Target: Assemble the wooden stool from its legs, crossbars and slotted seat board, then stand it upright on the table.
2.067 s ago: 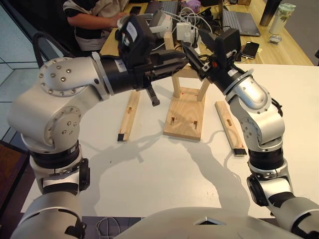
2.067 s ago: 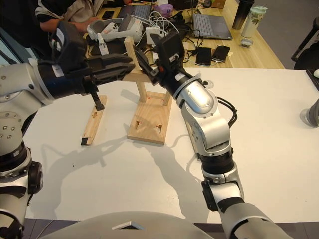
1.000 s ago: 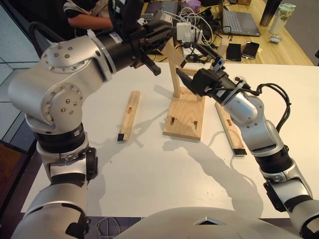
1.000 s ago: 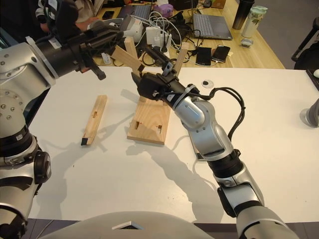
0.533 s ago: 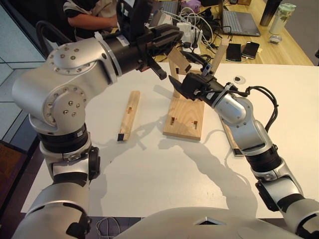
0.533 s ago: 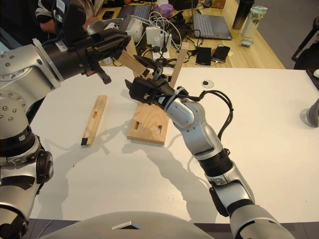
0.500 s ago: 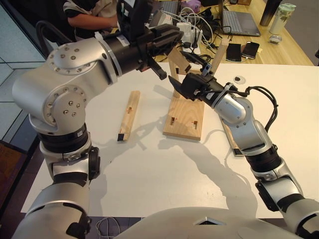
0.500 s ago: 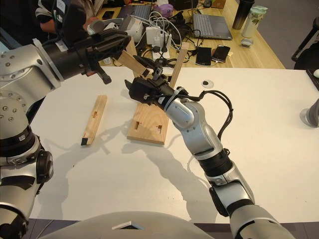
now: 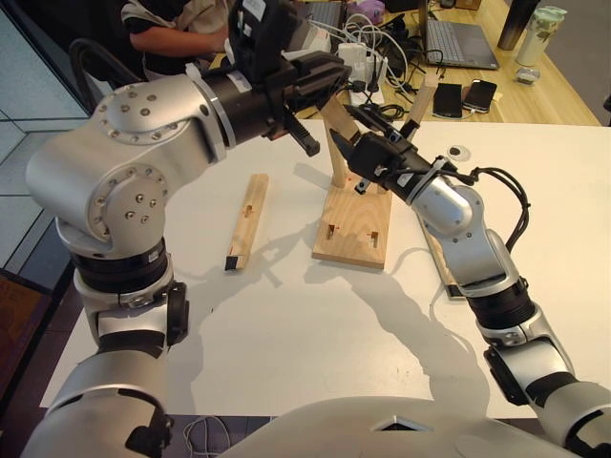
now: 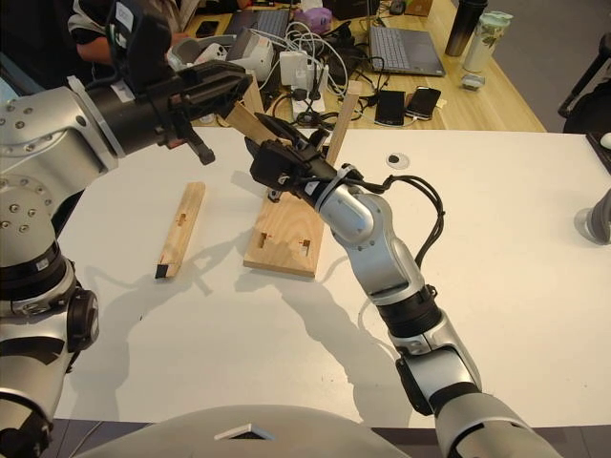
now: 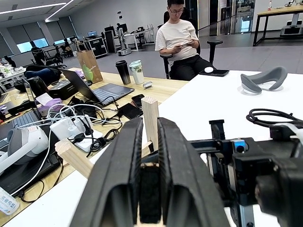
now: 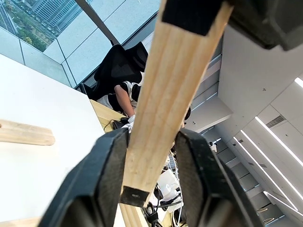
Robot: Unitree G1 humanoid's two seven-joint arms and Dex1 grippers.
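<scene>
The slotted seat board (image 9: 351, 229) lies flat on the white table. A frame of two wooden legs (image 9: 334, 143) joined by a crossbar stands upright on the board's far end. My left gripper (image 9: 323, 76) is at the frame's top, shut on one end of a loose wooden piece. My right gripper (image 9: 344, 143) is lower, shut around the same piece well above the board. Whether the leg ends sit in the slots is hidden. One loose leg (image 9: 246, 219) lies left of the board, another (image 9: 441, 250) to its right, partly under my right arm.
A wooden desk (image 9: 535, 86) behind the table holds laptops, cables, phones and a bottle (image 9: 537, 33). A small round disc (image 9: 459, 151) lies on the table at the back right. A grey object (image 10: 597, 219) sits at the far right edge.
My right gripper has come down from the frame's top to the piece in my left gripper. My left gripper has risen, and the piece it holds is tilted. In the last half second the right gripper turned slightly.
</scene>
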